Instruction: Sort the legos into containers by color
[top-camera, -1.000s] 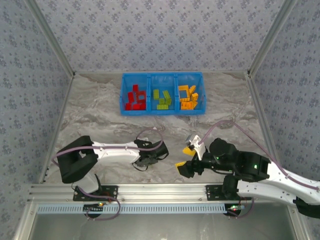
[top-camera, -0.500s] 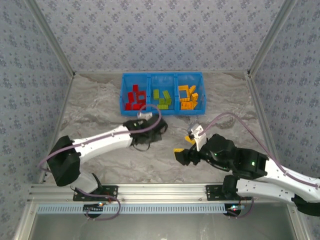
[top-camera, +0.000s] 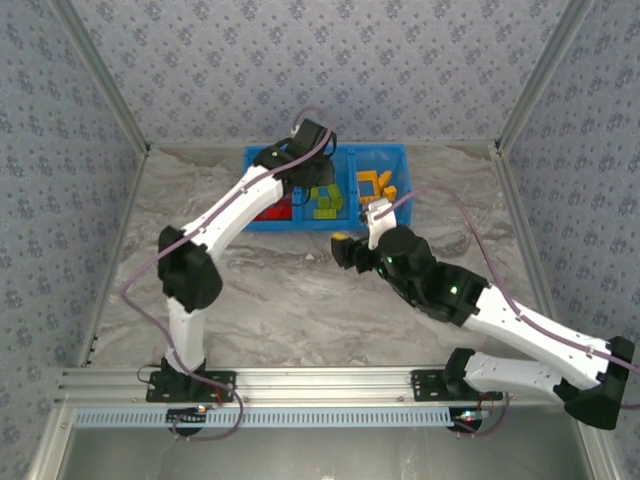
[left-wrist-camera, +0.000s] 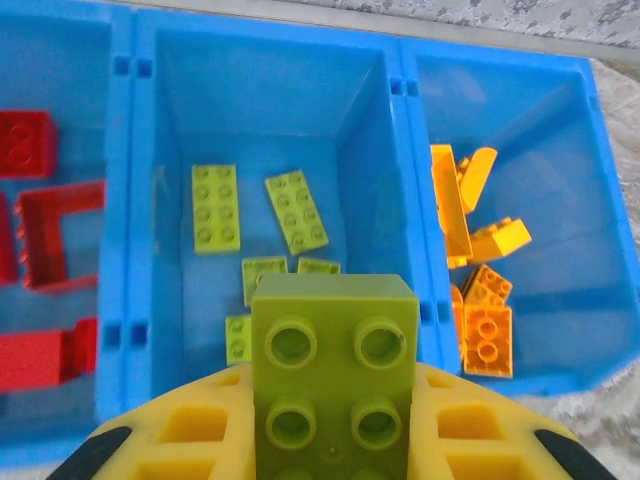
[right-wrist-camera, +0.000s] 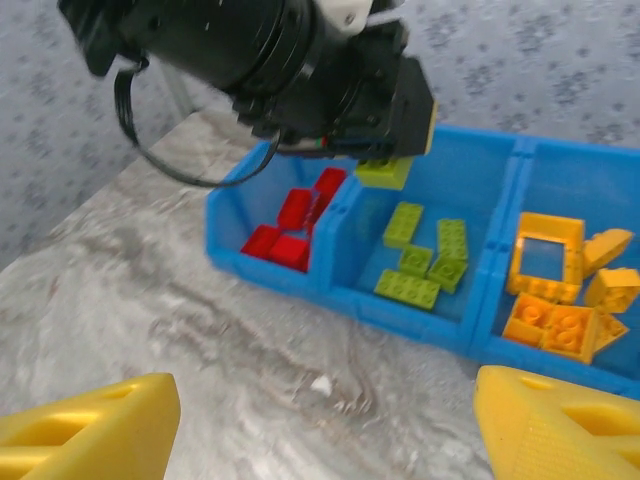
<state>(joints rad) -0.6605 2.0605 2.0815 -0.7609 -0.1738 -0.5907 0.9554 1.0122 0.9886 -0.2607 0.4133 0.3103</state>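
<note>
Left fingers (left-wrist-camera: 190, 440), clamped on a lime green brick (left-wrist-camera: 335, 370), have swung from the counter (top-camera: 260, 290) to above the green compartment (left-wrist-camera: 260, 110): release is due. Right fingers (right-wrist-camera: 90, 420) gape wide, apparently empty.

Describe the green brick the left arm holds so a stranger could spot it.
Find the blue tray at the far edge of the table, then its middle compartment. One lime brick hangs above it, pinched in the left hand; the others lie on its floor.
</note>
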